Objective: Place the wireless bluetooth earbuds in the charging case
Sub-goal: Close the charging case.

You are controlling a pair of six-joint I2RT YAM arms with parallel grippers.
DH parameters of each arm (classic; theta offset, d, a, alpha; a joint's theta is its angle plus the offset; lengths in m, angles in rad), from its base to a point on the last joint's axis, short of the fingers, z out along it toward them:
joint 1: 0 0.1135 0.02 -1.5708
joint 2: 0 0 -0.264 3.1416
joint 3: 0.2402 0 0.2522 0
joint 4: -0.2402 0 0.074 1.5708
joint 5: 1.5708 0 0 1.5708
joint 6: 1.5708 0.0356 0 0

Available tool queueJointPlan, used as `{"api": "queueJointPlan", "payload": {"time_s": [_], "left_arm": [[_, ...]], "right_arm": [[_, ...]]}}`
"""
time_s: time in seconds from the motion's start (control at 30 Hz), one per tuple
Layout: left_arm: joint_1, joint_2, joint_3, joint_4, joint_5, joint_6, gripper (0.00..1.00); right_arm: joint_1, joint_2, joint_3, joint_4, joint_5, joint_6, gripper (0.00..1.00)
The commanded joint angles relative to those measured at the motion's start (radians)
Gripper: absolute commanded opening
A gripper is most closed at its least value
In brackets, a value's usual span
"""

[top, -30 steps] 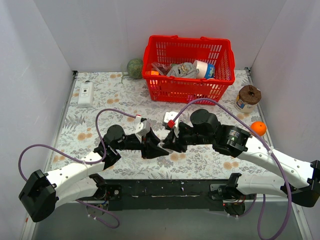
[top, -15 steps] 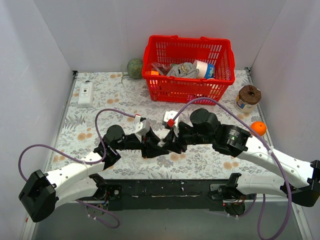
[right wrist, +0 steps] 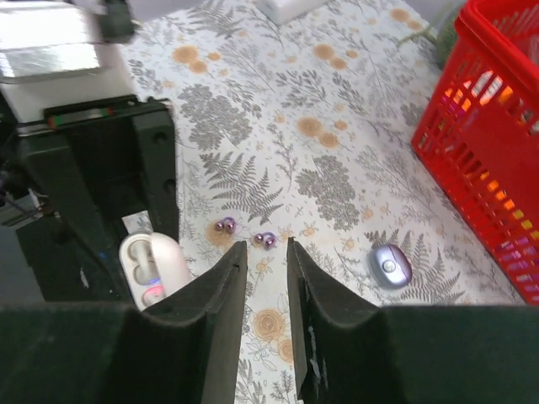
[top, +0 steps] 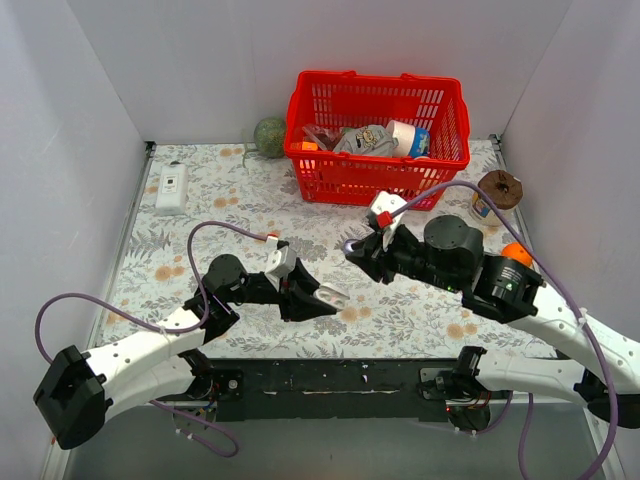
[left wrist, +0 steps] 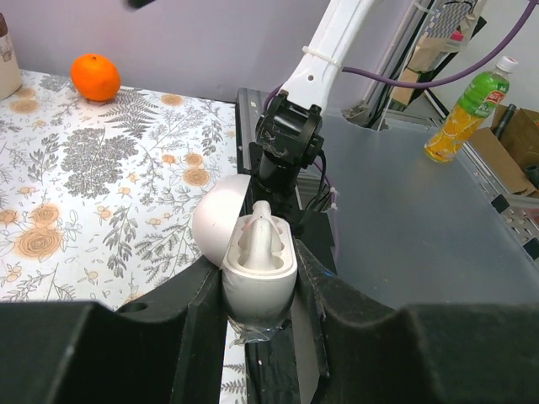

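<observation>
Neither bud was seated yet. The left gripper (left wrist: pixel 259 290) was clamped on the open charging case (left wrist: pixel 257 252), low centre of its wrist view. Both earbuds (right wrist: pixel 225 224) lay on the tabletop (right wrist: pixel 337 168) mid-frame, just beyond the right gripper (right wrist: pixel 264 252), whose jaws stood narrowly apart, empty. A red basket (right wrist: pixel 480 126) and a small silver-purple oval (right wrist: pixel 389 263) sat to the right, blocking nothing

The basket (top: pixel 372 182) is bright red openwork. Under it the counter (top: pixel 240 185) is white, printed with grey ferns and tan-orange blossoms. Left of the basket sits a mottled green ball (top: pixel 269 136); right of it, a brown-topped jar (top: pixel 497 188). In front of the basket lie two glossy purple earbuds (right wrist: pixel 265 240) and a lavender, paler-centred oval. The white pod (left wrist: pixel 257 273) seems to glow pink inside.
</observation>
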Motion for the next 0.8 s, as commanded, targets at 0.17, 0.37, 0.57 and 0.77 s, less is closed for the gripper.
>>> {"api": "queueJointPlan", "payload": {"time_s": [0.17,0.37,0.57,0.77], "left_arm": [[-0.004,-0.045,0.006,0.007,-0.022,0.028,0.00],[-0.004,-0.044,0.004,0.010,-0.045,0.032,0.00],[-0.004,-0.039,0.004,0.016,-0.063,0.031,0.00],[-0.004,-0.045,-0.002,-0.019,-0.111,0.038,0.00]], "right_arm": [[-0.007,0.071,-0.052,0.010,0.081,0.057,0.18],[-0.006,0.084,-0.052,0.013,-0.017,0.050,0.21],[-0.006,0.068,-0.053,0.017,0.031,0.068,0.28],[-0.006,0.005,-0.032,0.044,0.029,0.088,0.41]]}}
